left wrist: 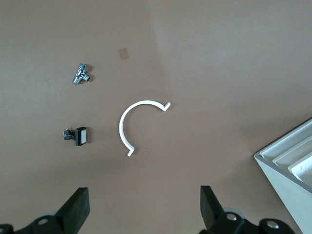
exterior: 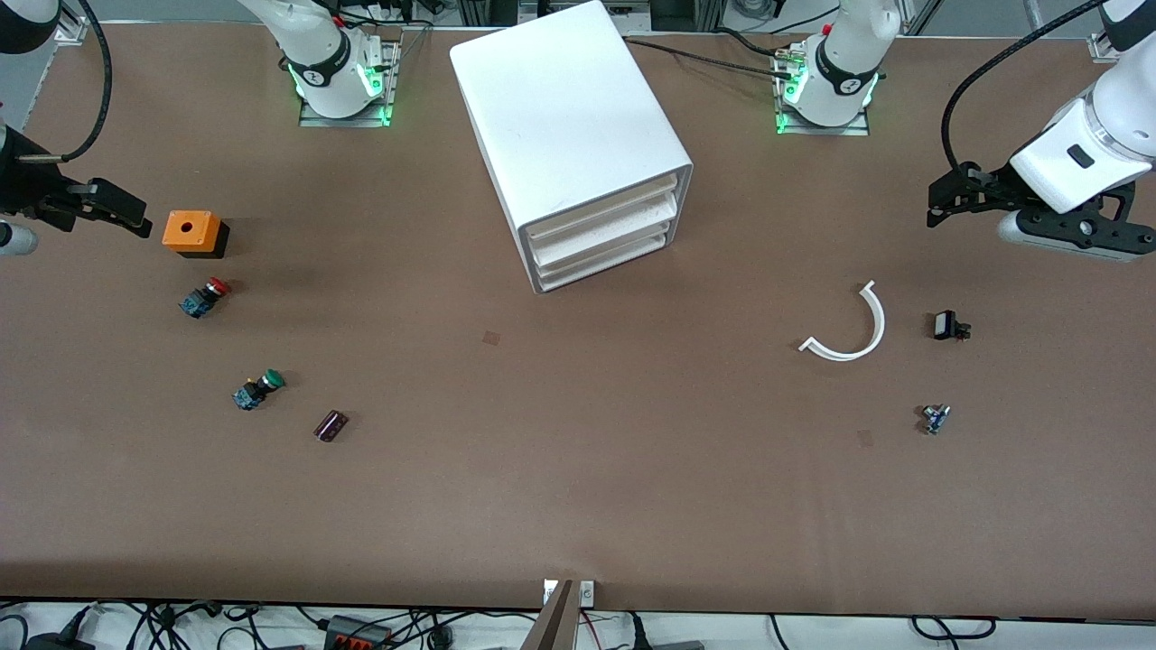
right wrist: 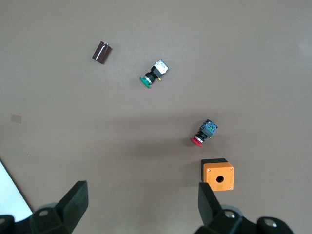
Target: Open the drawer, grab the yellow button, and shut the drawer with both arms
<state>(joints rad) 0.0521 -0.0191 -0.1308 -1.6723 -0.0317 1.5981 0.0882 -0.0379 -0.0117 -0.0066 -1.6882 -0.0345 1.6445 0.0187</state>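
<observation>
1. The worktop [exterior: 578, 506] is a matte brown sheet, and every place here is told from the cabinet on it.
2. The cabinet [exterior: 573, 135] is a smooth white box with rounded edges; its three shallow tray drawers, the top drawer [exterior: 603, 215] among them, all sit pushed in, so their contents are hidden, and no orange-capped button shows anywhere.
3. The left claw [left wrist: 144, 209] hangs released, fingers wide apart, over the worktop toward the left arm's end from the cabinet; its arm waits.
4. The right claw [right wrist: 141, 207] is likewise spread open toward the right arm's end, partly cut off in the front view.
5. A white curved plastic strip [exterior: 849, 329] lies below the left claw.
6. An orange box [exterior: 192, 231] with a round hole sits near the right claw.
7. Red-capped button [exterior: 205, 297] and green-capped button [exterior: 257, 389] lie nearer the front camera than that box.
</observation>
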